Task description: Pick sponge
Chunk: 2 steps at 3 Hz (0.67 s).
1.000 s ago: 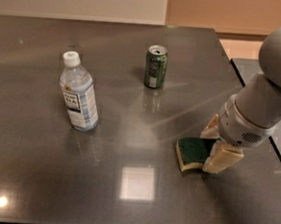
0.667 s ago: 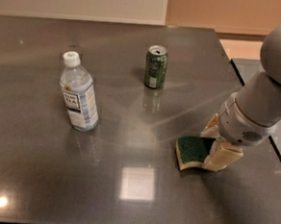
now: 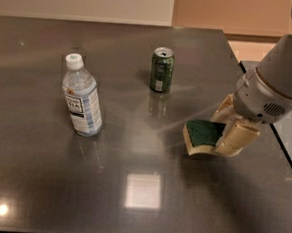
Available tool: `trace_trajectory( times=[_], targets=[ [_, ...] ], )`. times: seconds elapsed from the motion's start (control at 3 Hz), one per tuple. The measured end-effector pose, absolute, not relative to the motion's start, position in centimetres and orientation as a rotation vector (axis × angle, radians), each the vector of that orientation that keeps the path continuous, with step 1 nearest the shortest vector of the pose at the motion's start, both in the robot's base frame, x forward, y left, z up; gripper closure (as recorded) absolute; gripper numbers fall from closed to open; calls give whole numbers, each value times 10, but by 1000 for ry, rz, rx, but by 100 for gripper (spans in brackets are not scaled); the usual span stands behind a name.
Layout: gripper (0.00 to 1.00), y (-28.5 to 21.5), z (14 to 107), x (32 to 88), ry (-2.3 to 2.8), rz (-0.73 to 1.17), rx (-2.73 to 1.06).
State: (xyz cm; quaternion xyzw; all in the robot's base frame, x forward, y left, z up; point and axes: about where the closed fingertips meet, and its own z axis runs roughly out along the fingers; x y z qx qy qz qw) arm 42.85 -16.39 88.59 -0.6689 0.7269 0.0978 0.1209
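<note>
The sponge point(image 3: 202, 136), dark green on top with pale yellow foam below, is at the right of the dark table. It is tilted and its right end sits between the cream fingers point(image 3: 236, 140) of my gripper point(image 3: 223, 133). The gripper is shut on the sponge and holds it a little above the tabletop, with a shadow beneath it. The grey and white arm point(image 3: 276, 80) reaches in from the upper right.
A green can point(image 3: 162, 69) stands upright at the centre back. A clear water bottle point(image 3: 81, 97) with a white cap stands at the left. The table's right edge point(image 3: 279, 143) runs close behind the gripper, with another grey surface beyond it.
The gripper has risen with the sponge in it. The sponge has come off the tabletop and sits higher and more tilted. The can and bottle have not moved.
</note>
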Motion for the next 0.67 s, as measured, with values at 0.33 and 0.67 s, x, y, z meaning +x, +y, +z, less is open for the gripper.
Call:
trace_trajectory(
  times=[0.33,0.67],
  targets=[
    [100,-151,947,443,2019,287,-1993],
    [100,-151,947,444,2017,285,-1991]
  ],
)
